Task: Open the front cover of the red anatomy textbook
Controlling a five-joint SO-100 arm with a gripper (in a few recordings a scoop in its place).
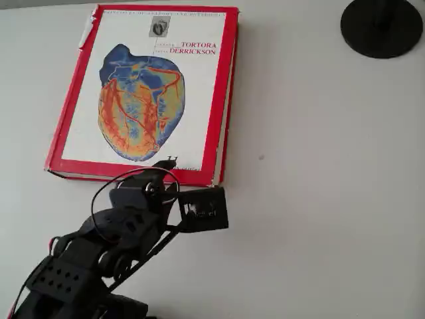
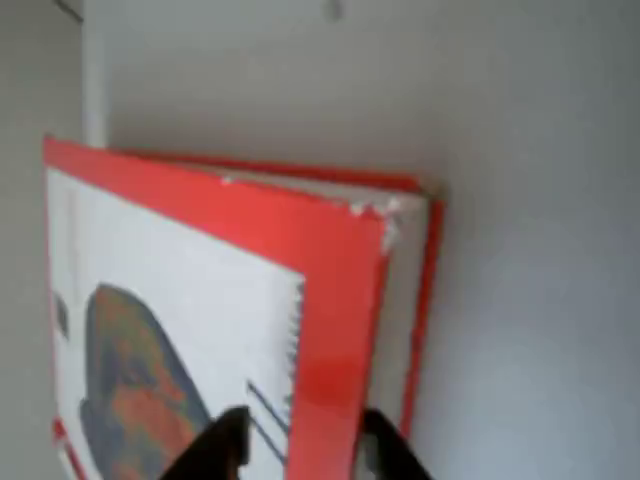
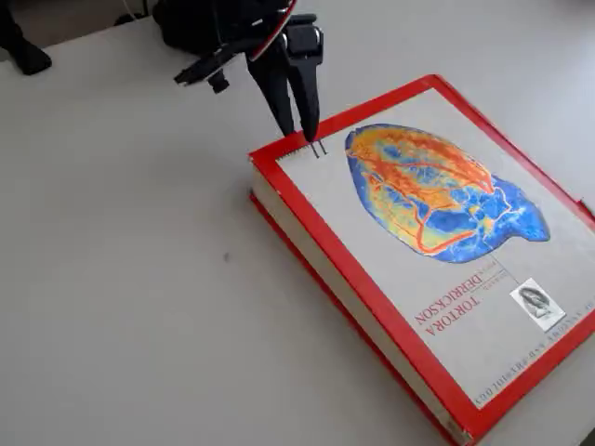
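Fingers (image 3: 299,128) sit slightly apart over the cover (image 3: 446,269) edge, at the book (image 1: 226,119) corner. Cover looks flat and shut; opening is not done yet.

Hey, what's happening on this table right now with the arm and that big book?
The robot's black gripper is at the near corner of the red anatomy textbook, fingers slightly apart either side of the front cover's red edge. The wrist view shows the cover not raised at that corner; the book is closed, flat on the white table. A black round base sits apart.
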